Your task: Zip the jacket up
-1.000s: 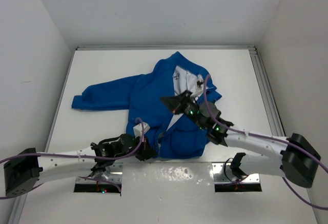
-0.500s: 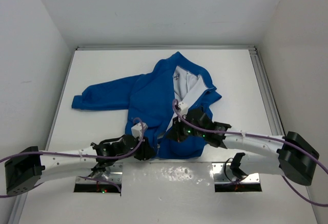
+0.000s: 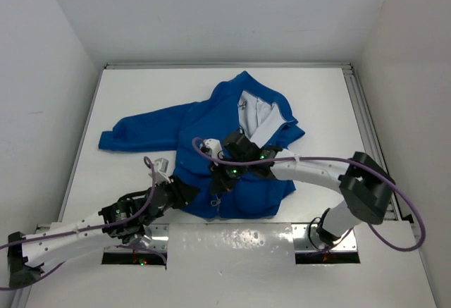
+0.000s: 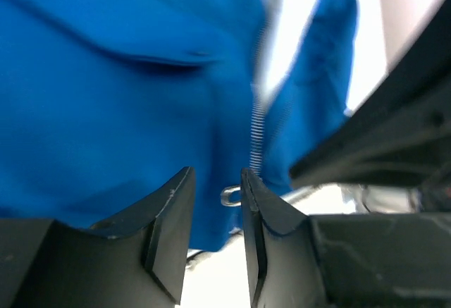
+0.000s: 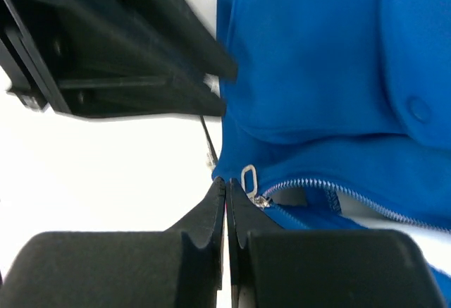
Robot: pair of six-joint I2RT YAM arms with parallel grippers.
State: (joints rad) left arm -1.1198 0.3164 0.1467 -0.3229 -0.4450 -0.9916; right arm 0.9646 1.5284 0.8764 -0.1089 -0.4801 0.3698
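The blue jacket [image 3: 204, 125] lies spread on the white table, collar far, one sleeve stretched left, white lining showing at the open upper front. My left gripper [image 3: 184, 194] is at the hem's near left, open. In the left wrist view the metal zipper pull [image 4: 230, 196] sits just beyond the gap of my left gripper [image 4: 217, 181], below the zipper teeth [image 4: 257, 128]. My right gripper [image 3: 217, 183] reaches over the lower front. Up close the right gripper [image 5: 225, 185] is shut, tips above the hem corner, the zipper pull [image 5: 249, 180] just beside them.
The table [image 3: 127, 89] is enclosed by white walls, with a metal rail [image 3: 363, 125] along its right side. A shiny plate [image 3: 232, 241] covers the near edge between the arm bases. The two wrists are close together over the hem.
My right arm swung from the jacket's upper right down and left to the hem. My left gripper opened, let go of the hem and drew back to the left.
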